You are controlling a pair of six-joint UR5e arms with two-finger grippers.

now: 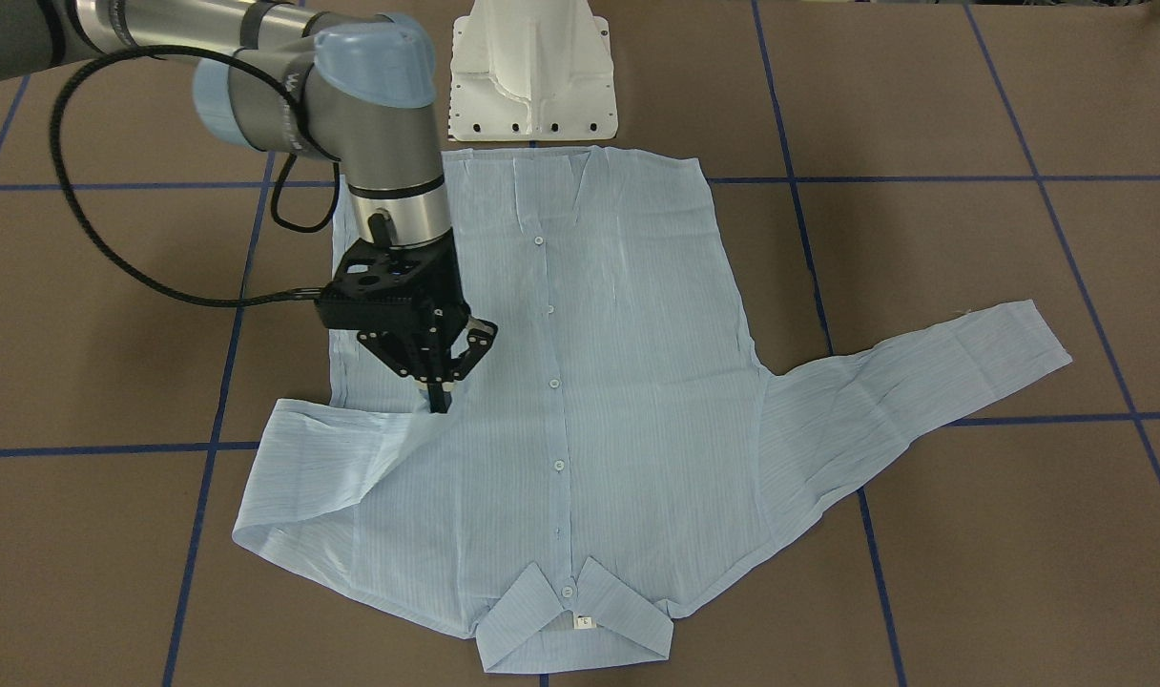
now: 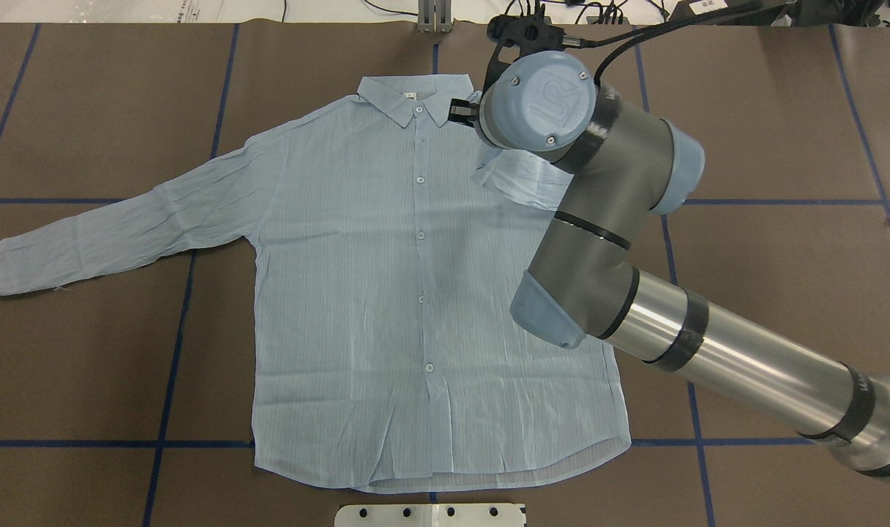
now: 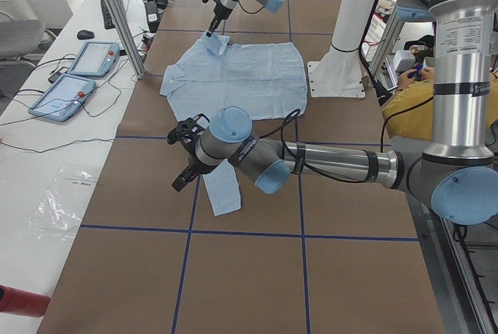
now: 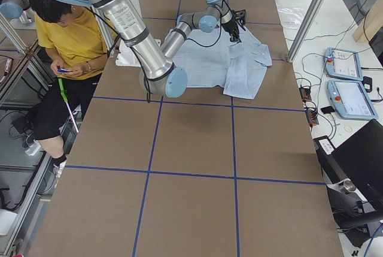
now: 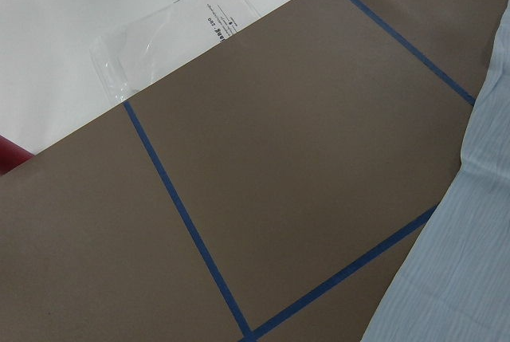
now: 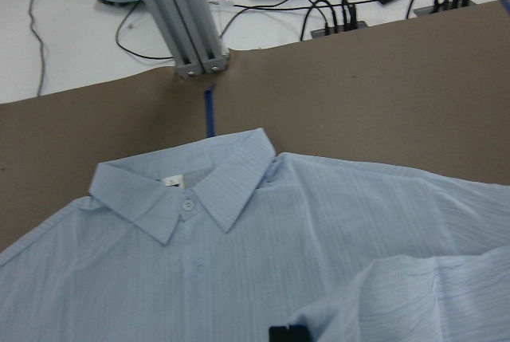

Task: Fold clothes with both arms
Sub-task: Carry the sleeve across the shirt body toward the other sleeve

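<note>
Right black two-finger gripper (image 1: 438, 391), left of centre, pinches the folded-over sleeve of the pale-blue striped long-sleeved shirt (image 1: 599, 401) lying flat mid-frame; how wide the left gripper (image 3: 180, 183) stands is indiscernible.

The shirt (image 1: 618, 382) is pale blue with fine, slightly darker stripes running its length. Its buttons (image 1: 553, 383) and the small neck label (image 1: 585, 622) at 6 o'clock are white. The table cover (image 1: 971, 534) is plain brown, crossed by a grid of dark-blue tape lines (image 1: 923, 178). The right arm (image 1: 389, 143) at 10 o'clock is silver and dark grey with light-blue joint caps — the right gripper (image 1: 439, 401) below it is black. The pedestal base (image 1: 532, 76) at 12 o'clock is white. In the right-side view, a person's top (image 4: 75, 41) at 10 o'clock is yellow.
</note>
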